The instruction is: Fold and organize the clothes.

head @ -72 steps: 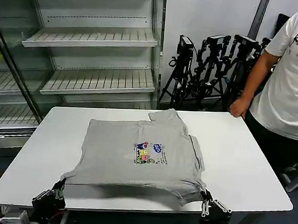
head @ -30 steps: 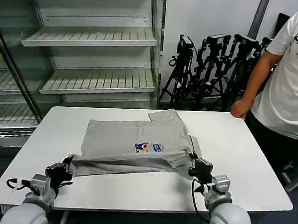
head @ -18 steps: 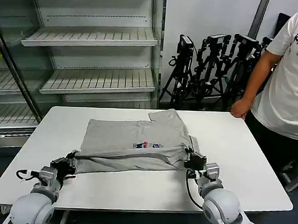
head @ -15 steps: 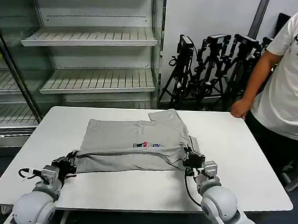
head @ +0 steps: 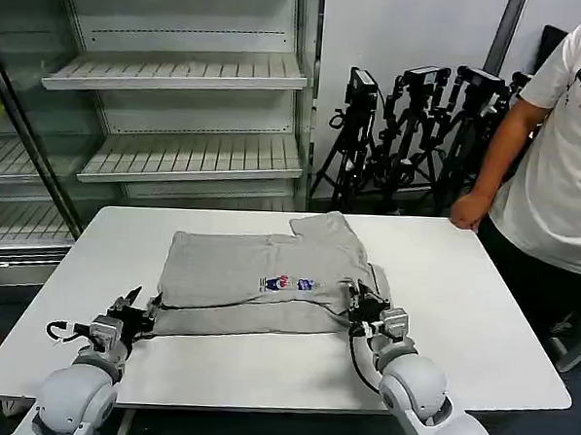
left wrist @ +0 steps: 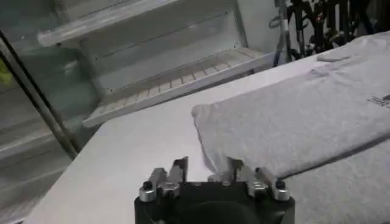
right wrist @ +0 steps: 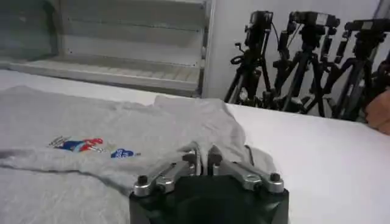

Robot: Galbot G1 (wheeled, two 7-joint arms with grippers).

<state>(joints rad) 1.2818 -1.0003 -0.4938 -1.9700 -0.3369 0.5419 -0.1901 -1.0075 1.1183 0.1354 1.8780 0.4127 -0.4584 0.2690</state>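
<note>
A light grey T-shirt (head: 259, 269) lies on the white table (head: 462, 285), its near part folded up over itself just below the small multicolour print (head: 292, 284). My left gripper (head: 138, 307) stands open at the fold's left corner; in the left wrist view the left gripper (left wrist: 207, 165) has its fingers spread, the T-shirt (left wrist: 292, 122) edge just beyond them. My right gripper (head: 357, 301) is at the fold's right end. In the right wrist view the right gripper (right wrist: 203, 155) is shut on the T-shirt (right wrist: 122, 134) fabric, near the print (right wrist: 91, 146).
A glass-fronted shelf unit (head: 177, 153) stands behind the table on the left, and a cluster of black tripods (head: 422, 127) behind it on the right. Bare table top lies on both sides of the shirt and along the near edge.
Both grippers carried the shirt's near hem away from the table's front edge and laid it over the shirt. The left gripper's fingers have opened.
</note>
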